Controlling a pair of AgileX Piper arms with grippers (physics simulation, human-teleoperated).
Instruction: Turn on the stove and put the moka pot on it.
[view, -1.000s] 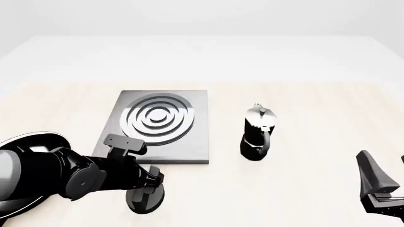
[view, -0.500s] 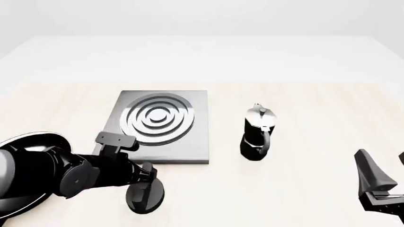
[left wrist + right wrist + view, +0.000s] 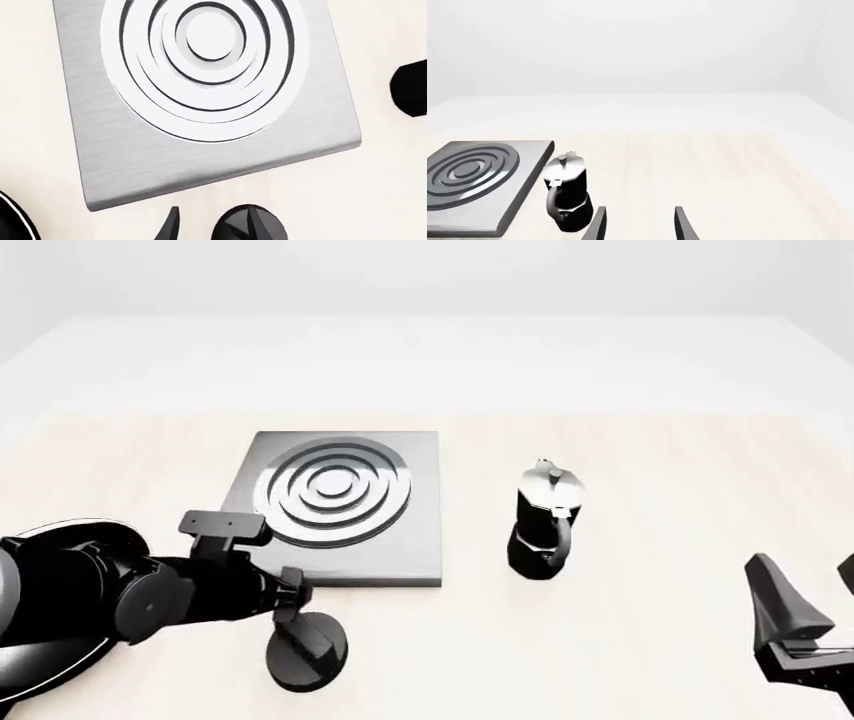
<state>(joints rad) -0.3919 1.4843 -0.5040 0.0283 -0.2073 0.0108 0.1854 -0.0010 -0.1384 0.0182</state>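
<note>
Grey metal plate: the stove (image 3: 340, 510) is laid flat on the desk (image 3: 641, 460), just ahead of the left gripper (image 3: 296, 598); its concentric silver rings are seen bare from the left wrist.
Black knob: the knob (image 3: 307, 650) is seen just below and nearer the camera than the left gripper, beside the plate's near edge; in the left wrist view its ridge lies next to one fingertip, and contact cannot be told.
Moka pot: the moka pot (image 3: 545, 522) is stood upright on the desk, to the right of the plate and apart from it, well ahead and to the left of the right gripper (image 3: 805, 612); its handle is turned toward the arms.
Left gripper: held low over the desk between plate and knob; both fingers are shown, standing well apart.
Right gripper: held wide, with nothing between its fingers, over bare desk at the near right.
Frying pan: a black frying pan (image 3: 54, 540) is partly hidden behind the left arm.
</note>
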